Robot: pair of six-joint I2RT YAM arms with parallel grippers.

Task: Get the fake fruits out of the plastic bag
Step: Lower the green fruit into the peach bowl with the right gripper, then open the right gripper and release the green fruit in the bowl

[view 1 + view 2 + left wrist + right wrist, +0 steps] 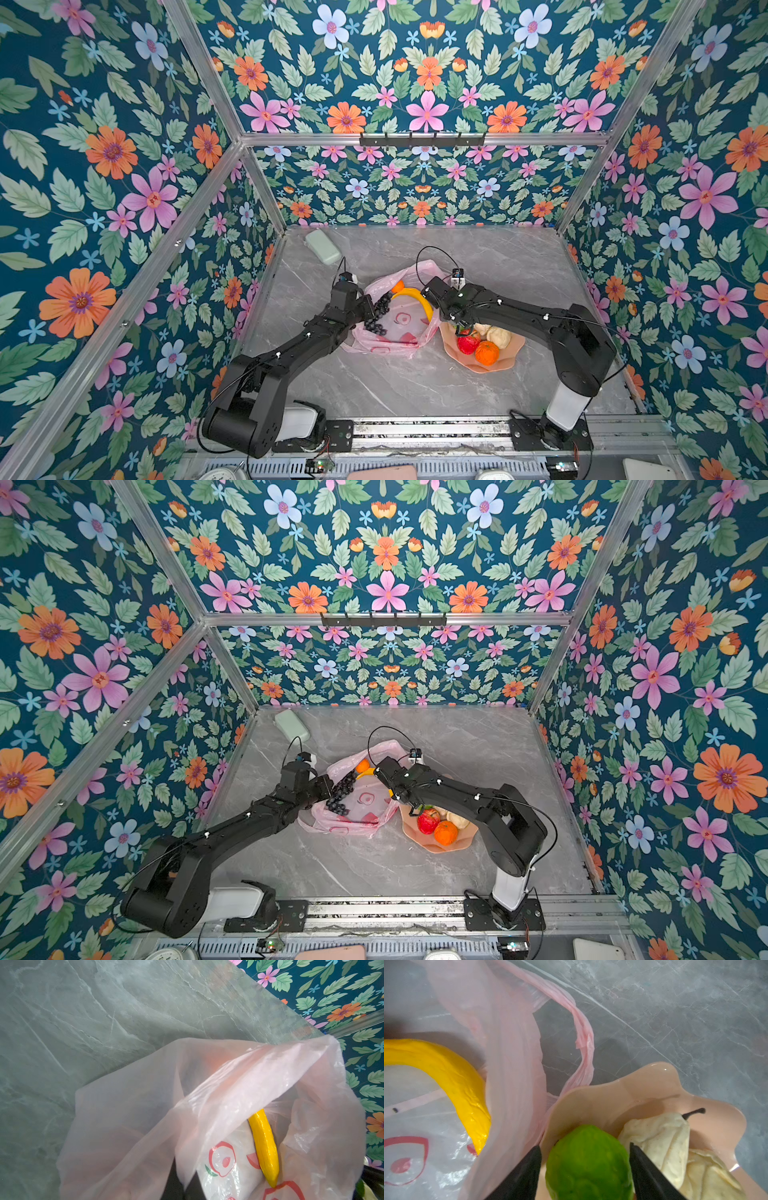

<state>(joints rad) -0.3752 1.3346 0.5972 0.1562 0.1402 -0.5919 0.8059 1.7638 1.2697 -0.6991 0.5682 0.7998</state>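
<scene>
We find apple (468, 343), orange (487, 352), cream pieces (498, 336) in bowl (512, 354); banana (412, 297), grape bunch (380, 312), second orange (398, 286) inside plastic bag (401, 334); left gripper (368, 306) pinches bag rim; right gripper (585, 1145) jaws flank green fruit (588, 1167) above bowl, grip unclear

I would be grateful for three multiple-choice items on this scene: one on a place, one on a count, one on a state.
1. Where is the curved yellow plastic banana? A in the peach wavy-rimmed bowl; B inside the translucent pink plastic bag; C on the bare table.
2. How many round orange fruits lie in that bowl? A one; B two; C none.
3. The bag's mouth is: A knotted; B taped; C open.
Answers: B, pink film surrounds it; A, a single round fake orange sits beside the red plastic apple; C, the dark purple grape bunch shows at the opening.
</scene>
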